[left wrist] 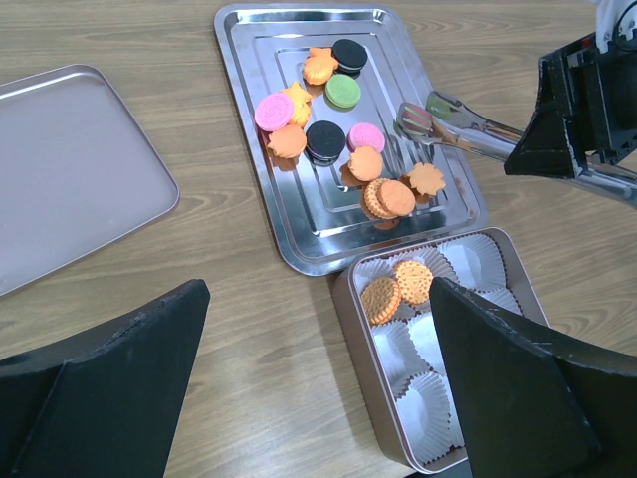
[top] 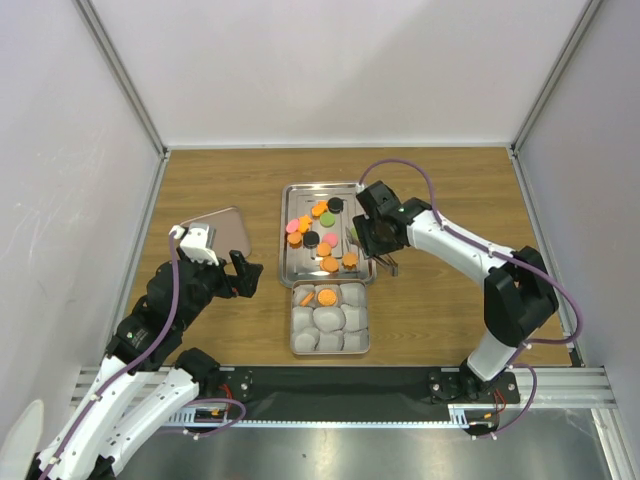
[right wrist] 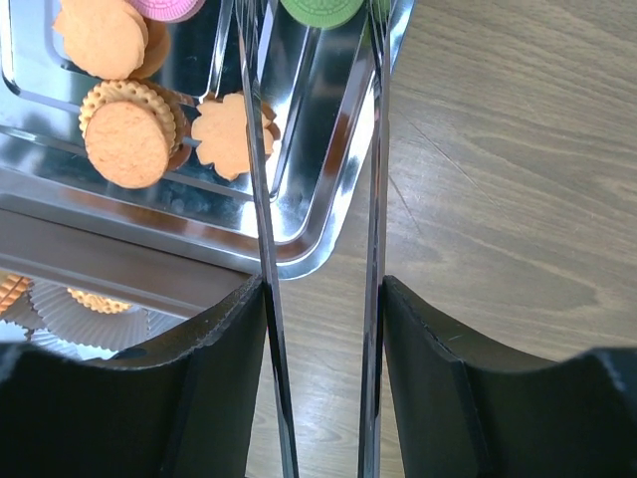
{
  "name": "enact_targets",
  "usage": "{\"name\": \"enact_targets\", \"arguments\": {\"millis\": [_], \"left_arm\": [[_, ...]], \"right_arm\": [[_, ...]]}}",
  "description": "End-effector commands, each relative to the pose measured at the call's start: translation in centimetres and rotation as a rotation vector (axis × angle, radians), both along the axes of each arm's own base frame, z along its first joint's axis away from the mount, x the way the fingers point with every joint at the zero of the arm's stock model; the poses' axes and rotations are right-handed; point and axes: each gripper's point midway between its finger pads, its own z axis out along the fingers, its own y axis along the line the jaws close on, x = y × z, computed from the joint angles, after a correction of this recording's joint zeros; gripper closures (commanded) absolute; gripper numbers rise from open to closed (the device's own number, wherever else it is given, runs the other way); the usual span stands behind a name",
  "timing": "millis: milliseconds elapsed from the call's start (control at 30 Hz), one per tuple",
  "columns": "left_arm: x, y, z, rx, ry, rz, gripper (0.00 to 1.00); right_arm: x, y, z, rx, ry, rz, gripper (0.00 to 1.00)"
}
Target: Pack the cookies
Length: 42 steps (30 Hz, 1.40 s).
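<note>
Several cookies (top: 320, 236) in orange, black, green and pink lie on a steel tray (top: 293, 268). Two orange cookies (left wrist: 398, 289) sit in paper cups at the far end of a tin (left wrist: 356, 334). My right gripper (top: 378, 235) is shut on the handles of metal tongs (left wrist: 458, 124). The tongs' tips hang over the tray's right side with a green cookie between them. In the right wrist view the tongs' arms (right wrist: 255, 149) run past an orange flower cookie (right wrist: 231, 134) and a round one (right wrist: 124, 139). My left gripper (left wrist: 318, 299) stands open above bare wood, left of the tin.
The tin's lid (top: 225, 230) lies flat on the table left of the tray. White paper cups (top: 335, 325) fill the rest of the tin. The wooden table is walled in by white panels at the back and on both sides.
</note>
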Motion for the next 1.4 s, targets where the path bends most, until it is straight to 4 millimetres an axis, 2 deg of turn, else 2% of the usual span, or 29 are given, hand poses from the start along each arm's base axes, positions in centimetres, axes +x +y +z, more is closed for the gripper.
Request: {"name": "enact_targets", "arguments": {"millis": [0, 267, 500, 667, 800, 1033, 1233, 1367], "left_arm": [[0.3, -0.2, 0.5, -0.008, -0.018, 0.004, 0.00], [0.3, -0.1, 0.4, -0.008, -0.018, 0.005, 0.00], [0.3, -0.1, 0.5, -0.010, -0.021, 0.004, 0.00], [0.3, -0.1, 0.5, -0.009, -0.021, 0.006, 0.00], [0.3, -0.1, 0.5, -0.009, -0.019, 0.005, 0.00], [0.2, -0.1, 0.5, -0.010, -0.022, 0.005, 0.00], [0.2, -0.1, 0.7, -0.014, -0.029, 0.005, 0.00], [0.1, 0.0, 0.9, -0.018, -0.034, 0.008, 0.00]], "right_arm": [[1.9, 1.2, 1.9, 0.039, -0.064, 0.011, 0.47], [2.0, 1.3, 1.8, 0.031, -0.060, 0.018, 0.57], [2.0, 1.0, 3.0, 0.028, -0.074, 0.015, 0.66], [1.4, 0.7, 5.3, 0.058, -0.116, 0.011, 0.66], [0.3, 0.7, 7.0, 0.081, -0.138, 0.021, 0.66], [-2.9, 0.7, 9.5, 0.136, -0.157, 0.060, 0.65], [-7.9, 0.9, 11.6, 0.196, -0.152, 0.128, 0.63], [-11.5, 0.4, 11.4, 0.185, -0.116, 0.159, 0.63]]}}
